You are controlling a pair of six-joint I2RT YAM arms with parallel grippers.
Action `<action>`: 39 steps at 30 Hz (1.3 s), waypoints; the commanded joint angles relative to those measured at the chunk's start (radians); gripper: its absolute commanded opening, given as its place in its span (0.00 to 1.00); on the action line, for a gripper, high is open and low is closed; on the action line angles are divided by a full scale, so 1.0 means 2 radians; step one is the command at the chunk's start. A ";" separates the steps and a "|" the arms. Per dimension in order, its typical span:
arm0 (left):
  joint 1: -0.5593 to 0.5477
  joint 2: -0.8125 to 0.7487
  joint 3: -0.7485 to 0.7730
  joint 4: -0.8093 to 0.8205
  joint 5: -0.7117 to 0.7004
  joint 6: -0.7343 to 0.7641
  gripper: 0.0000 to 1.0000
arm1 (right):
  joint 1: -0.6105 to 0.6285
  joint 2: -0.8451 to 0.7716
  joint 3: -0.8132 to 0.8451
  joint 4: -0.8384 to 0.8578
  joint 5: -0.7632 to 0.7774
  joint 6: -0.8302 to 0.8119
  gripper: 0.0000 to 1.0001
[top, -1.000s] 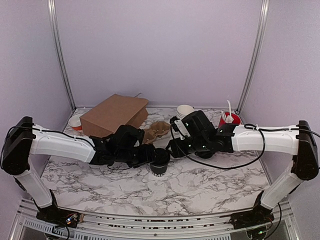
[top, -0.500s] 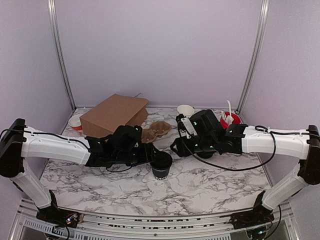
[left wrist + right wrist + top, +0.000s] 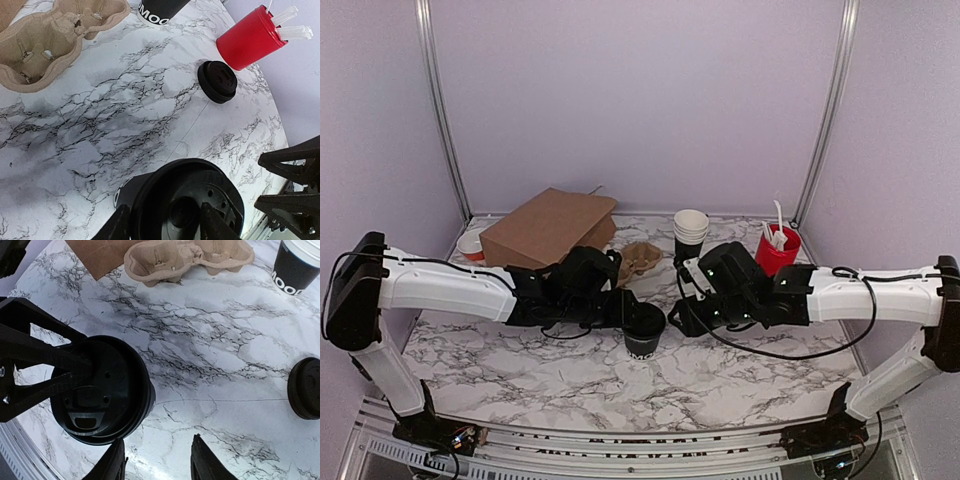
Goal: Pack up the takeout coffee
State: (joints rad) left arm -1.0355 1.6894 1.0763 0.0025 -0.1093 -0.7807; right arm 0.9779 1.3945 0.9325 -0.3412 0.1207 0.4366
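The takeout coffee (image 3: 643, 335), a black paper cup with a black lid, stands upright at mid-table. My left gripper (image 3: 625, 312) is at its left side. In the left wrist view the left gripper (image 3: 165, 222) stands open low over the lid (image 3: 170, 195). One fingertip is beside the lid's left rim and the other is over its top. Contact cannot be told. My right gripper (image 3: 682, 318) is just right of the cup, open and empty. The right wrist view shows the right gripper (image 3: 159, 460) beside the cup (image 3: 100, 390), apart from it.
A brown paper bag (image 3: 548, 230) lies at the back left, with a small orange cup (image 3: 471, 245) beside it. A cardboard cup carrier (image 3: 638, 258) sits behind the coffee. A stack of lidless cups (image 3: 690, 233), a red holder (image 3: 778, 250) and a pile of lids (image 3: 217, 81) stand at the back right.
My right gripper has drawn back to the right, off the coffee, uncovering the cup stack. The left gripper has partly closed. The cup has barely moved.
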 commanded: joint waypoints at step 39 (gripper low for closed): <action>-0.006 0.017 -0.004 -0.030 0.001 0.000 0.47 | 0.057 0.075 0.006 0.126 0.005 -0.030 0.38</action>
State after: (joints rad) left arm -1.0401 1.6966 1.0798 0.0093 -0.1287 -0.7887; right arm 1.0828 1.4322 1.0351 -0.1776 0.2516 0.4175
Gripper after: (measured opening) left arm 0.469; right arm 0.382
